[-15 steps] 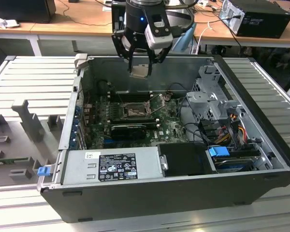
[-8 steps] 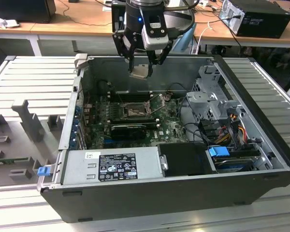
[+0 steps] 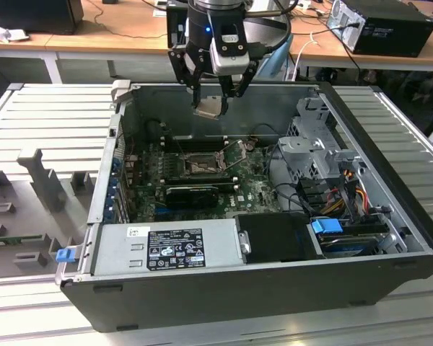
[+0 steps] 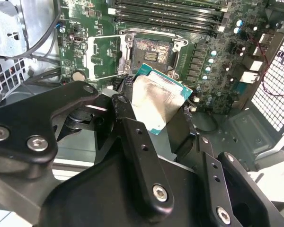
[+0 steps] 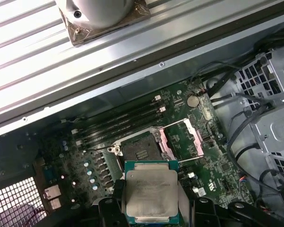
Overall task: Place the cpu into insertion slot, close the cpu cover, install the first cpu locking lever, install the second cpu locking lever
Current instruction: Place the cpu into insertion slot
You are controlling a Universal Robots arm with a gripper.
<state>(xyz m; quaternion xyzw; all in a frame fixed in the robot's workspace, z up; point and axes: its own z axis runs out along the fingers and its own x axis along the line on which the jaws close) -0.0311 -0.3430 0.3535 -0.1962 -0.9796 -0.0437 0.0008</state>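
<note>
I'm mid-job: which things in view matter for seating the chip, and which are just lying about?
Part of the job:
- gripper, holding the cpu above the open case
- insertion slot, uncovered
- cpu cover, flipped open beside the slot

Just there:
- memory slots
- power supply
- drive cage
- coin cell

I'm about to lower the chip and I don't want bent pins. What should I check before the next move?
1. cpu clamped in the jaws of the gripper: ok.
2. cpu cover swung open, off the insertion slot: ok.
3. Slot's pin grid bare: ok.
4. cpu squared over the slot: cannot tell.
5. Corner marks matched: cannot tell.
6. cpu seated: not ok, held above the motherboard, apart from the slot.
</note>
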